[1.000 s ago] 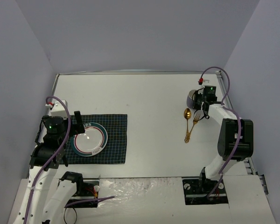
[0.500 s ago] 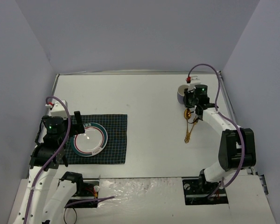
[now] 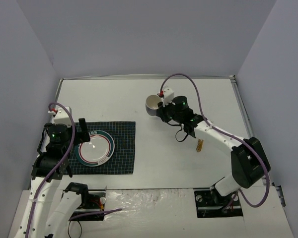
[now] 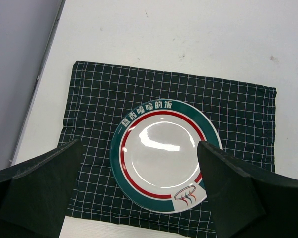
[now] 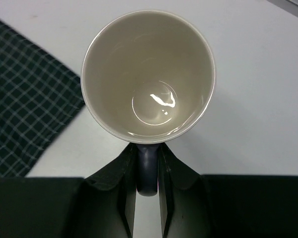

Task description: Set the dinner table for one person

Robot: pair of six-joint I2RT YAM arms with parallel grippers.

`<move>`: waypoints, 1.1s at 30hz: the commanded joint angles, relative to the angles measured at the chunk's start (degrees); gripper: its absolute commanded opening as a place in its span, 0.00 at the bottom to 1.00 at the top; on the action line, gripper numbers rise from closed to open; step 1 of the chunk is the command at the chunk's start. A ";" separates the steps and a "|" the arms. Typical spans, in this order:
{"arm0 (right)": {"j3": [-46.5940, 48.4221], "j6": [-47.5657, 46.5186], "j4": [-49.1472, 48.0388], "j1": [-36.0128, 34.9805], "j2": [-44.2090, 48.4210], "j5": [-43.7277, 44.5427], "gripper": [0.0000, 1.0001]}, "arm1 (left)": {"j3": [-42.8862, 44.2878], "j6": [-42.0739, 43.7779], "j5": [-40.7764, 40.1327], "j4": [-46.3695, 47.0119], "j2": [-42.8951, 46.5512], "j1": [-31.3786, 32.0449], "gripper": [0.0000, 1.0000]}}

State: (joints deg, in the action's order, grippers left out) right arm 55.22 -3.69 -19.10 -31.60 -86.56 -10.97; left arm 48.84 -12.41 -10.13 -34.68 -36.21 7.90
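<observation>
White dinner table [image 3: 139, 99] is spread beneath both arms. An empty mug [image 5: 148, 74] is clamped by its handle in the right gripper [image 5: 148, 163]; the left gripper [image 4: 139, 146] is held wide apart over a plate [image 4: 161, 153] on checked cloth [image 4: 89, 99].

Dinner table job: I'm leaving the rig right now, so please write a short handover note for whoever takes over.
Left gripper: open, over the plate, holding nothing.
Right gripper: shut on the handle of the mug; mug upright, empty, near the checked cloth, off its far right corner.
Done: cloth laid on the dinner table, plate on the cloth.
Left: probably set the mug by the plate, then bring over the gold cutlery, mostly hidden under the right arm.
</observation>
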 commanded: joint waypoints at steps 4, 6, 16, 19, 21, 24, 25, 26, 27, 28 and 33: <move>9.04 2.05 -12.26 -9.99 -6.43 0.36 0.00 | 0.56 -0.10 -1.06 1.72 -0.18 -0.37 0.97; 10.77 1.91 -12.54 -11.98 -9.26 0.47 0.00 | 0.56 -0.16 -1.14 1.72 -0.18 -0.43 0.97; 17.93 1.57 -12.67 -18.12 -18.47 3.15 0.00 | 0.56 -0.20 -1.12 1.85 -0.23 -0.43 0.97; 19.02 1.23 -11.24 -18.77 -19.78 4.74 0.00 | 0.59 -0.25 -1.17 1.80 -0.22 -0.43 0.97; 18.93 1.29 -11.26 -18.91 -20.09 5.28 0.00 | 0.56 -0.25 -1.21 1.80 -0.18 -0.43 0.97; 18.87 1.28 -10.81 -19.02 -20.14 6.00 0.00 | 0.56 -0.25 -1.12 1.89 -0.21 -0.43 0.97; 18.87 1.23 -10.69 -19.02 -20.14 6.23 0.00 | 0.56 -0.25 -1.12 1.89 -0.27 -0.43 0.97; 18.87 1.23 -10.60 -19.03 -20.14 6.42 0.00 | 0.56 -0.24 -1.12 1.81 -0.27 -0.43 0.97; 18.88 1.23 -10.39 -19.11 -20.14 6.70 0.00 | 0.56 -0.16 -1.12 1.81 -0.27 -0.43 0.97; 19.00 1.23 -9.79 -19.18 -20.20 7.24 0.00 | 0.56 -0.16 -1.05 1.87 -0.27 -0.43 0.97; 19.05 1.26 -8.87 -19.30 -20.51 7.54 0.00 | 0.56 -0.17 -1.03 1.82 -0.18 -0.43 0.97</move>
State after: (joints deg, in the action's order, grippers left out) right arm 69.85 -1.78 -21.74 -50.70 -109.35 -5.12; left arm 48.84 -12.43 -10.46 -34.89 -36.16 7.86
